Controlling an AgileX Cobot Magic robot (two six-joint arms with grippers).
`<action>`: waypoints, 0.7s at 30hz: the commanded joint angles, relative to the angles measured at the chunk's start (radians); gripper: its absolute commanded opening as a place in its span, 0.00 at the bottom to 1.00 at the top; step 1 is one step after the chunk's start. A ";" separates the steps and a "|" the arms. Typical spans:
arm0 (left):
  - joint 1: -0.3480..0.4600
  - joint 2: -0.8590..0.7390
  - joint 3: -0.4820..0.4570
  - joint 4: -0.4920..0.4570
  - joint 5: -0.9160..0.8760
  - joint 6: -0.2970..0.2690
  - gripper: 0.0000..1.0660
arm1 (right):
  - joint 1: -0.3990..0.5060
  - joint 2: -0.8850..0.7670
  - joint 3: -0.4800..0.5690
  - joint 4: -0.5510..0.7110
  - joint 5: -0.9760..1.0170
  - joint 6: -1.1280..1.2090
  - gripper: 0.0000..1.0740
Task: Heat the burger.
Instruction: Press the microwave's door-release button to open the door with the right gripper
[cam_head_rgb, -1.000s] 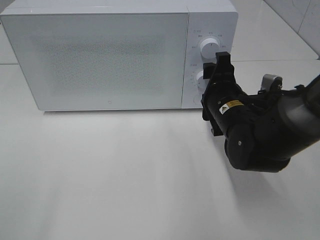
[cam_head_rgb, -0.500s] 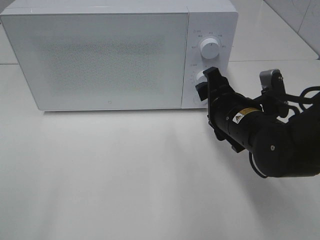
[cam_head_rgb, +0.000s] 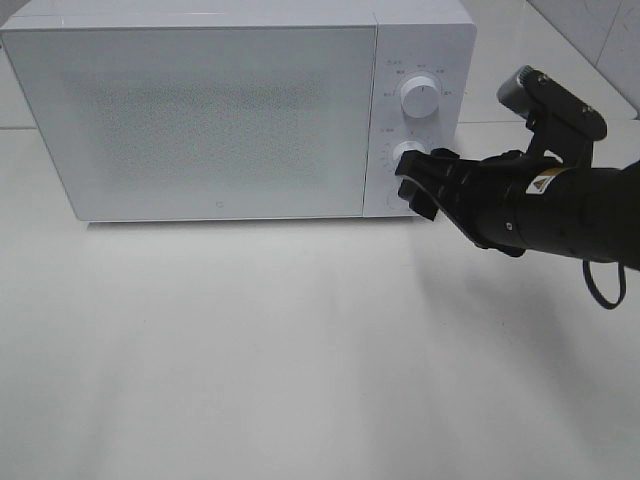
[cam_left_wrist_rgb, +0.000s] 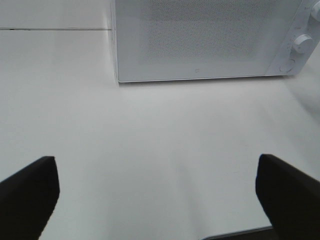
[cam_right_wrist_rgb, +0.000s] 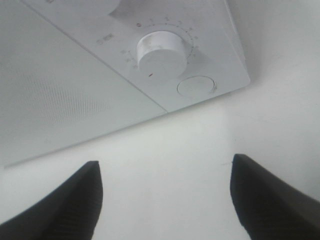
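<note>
Left claw (cam_left_wrist_rgb: 160, 200) open over the counter (cam_head_rgb: 250, 340); right claw (cam_head_rgb: 416, 186) open at the microwave (cam_head_rgb: 420, 30) dials.
At the left, the left claw hangs low over the white counter, fingers spread wide with nothing between them, well to the near side of the microwave. The white microwave stands at the far side, its speckled door (cam_head_rgb: 190, 115) shut; the burger shows in no view. Right of the door, the upper knob (cam_head_rgb: 418, 97) sits above the lower knob (cam_head_rgb: 407, 155), with a round button (cam_right_wrist_rgb: 196, 86) under that. Farthest right, the right claw points at the panel just in front of the lower knob, fingers parted and holding nothing; whether a fingertip touches the panel I cannot tell.
</note>
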 joint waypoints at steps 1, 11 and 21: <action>0.003 -0.017 0.002 -0.003 -0.007 0.001 0.94 | -0.028 -0.064 -0.040 -0.059 0.212 -0.165 0.65; 0.003 -0.017 0.002 -0.003 -0.007 0.001 0.94 | -0.036 -0.183 -0.143 -0.350 0.734 -0.232 0.65; 0.003 -0.017 0.002 -0.003 -0.007 0.001 0.94 | -0.033 -0.358 -0.143 -0.373 1.006 -0.282 0.69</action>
